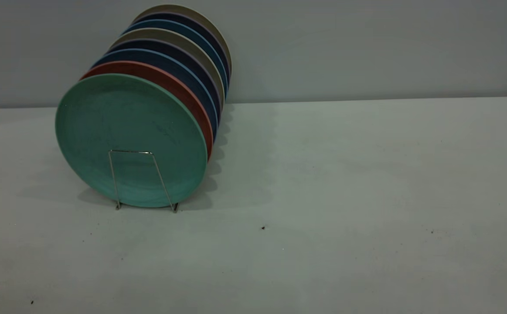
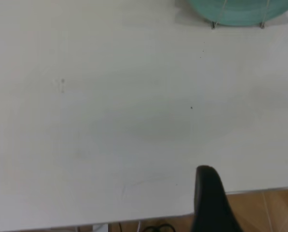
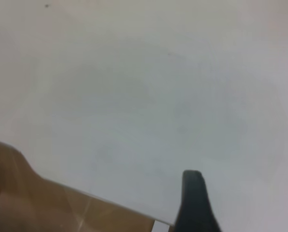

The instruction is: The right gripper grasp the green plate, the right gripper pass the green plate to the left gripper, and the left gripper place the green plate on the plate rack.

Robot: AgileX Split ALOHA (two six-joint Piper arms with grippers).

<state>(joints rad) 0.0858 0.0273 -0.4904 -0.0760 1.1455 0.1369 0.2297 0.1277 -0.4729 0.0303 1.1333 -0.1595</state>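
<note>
Eight plates (green plate (image 1: pixel 131 139) frontmost) fill the plate rack (image 1: pixel 142 179); claw openings indiscernible.

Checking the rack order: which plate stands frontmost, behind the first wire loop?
The green plate, upright at the row's front; the salmon-pink plate and blue ones stand behind it.

White table (image 1: pixel 366 196), dark specks scattered near the front. Salmon plate (image 1: pixel 192 98), blue plates (image 1: pixel 179 72) and grey plates (image 1: pixel 192 48) upright, close together. Grey wall (image 1: pixel 366 43) behind.
</note>
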